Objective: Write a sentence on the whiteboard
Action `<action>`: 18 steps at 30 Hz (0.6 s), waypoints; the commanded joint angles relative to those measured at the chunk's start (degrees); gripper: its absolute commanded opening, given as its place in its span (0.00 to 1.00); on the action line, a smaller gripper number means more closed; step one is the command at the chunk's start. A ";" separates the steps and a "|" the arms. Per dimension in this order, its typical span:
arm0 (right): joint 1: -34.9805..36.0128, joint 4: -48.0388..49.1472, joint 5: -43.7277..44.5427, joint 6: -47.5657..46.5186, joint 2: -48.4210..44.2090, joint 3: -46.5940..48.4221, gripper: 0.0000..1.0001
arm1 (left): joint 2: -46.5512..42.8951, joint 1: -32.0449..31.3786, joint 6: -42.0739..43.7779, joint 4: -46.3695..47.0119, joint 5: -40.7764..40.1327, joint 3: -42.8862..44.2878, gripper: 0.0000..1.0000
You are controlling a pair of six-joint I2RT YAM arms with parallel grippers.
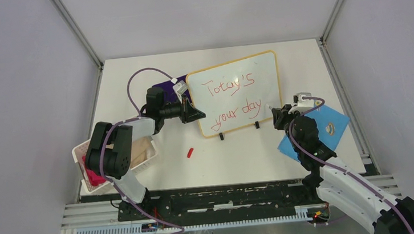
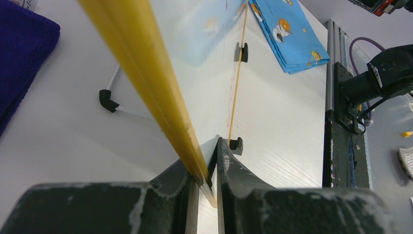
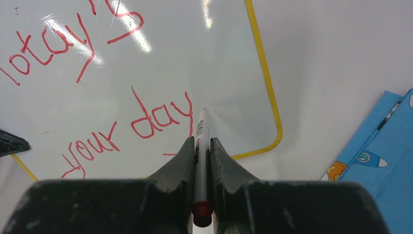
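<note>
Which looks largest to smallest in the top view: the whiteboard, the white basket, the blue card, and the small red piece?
1. whiteboard
2. white basket and blue card: about alike, each partly hidden by an arm, so unranked
3. small red piece, far smallest

red cap [image 1: 190,152] on table [image 1: 237,157]; white basket [image 1: 77,158] (red item [image 1: 92,177] inside) left; blue card [image 1: 339,117] right; purple cloth [image 1: 163,89].
</note>
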 commanded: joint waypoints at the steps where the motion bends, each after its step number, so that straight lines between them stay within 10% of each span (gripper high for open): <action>1: -0.29 4.50 1.42 0.93 0.42 0.01 0.00 | 3.90 -1.35 6.55 -5.61 -11.15 -2.69 0.02; 18: -0.42 5.37 1.98 0.63 1.98 -0.61 0.00 | 3.90 -1.44 6.56 -5.61 -11.12 -2.65 0.02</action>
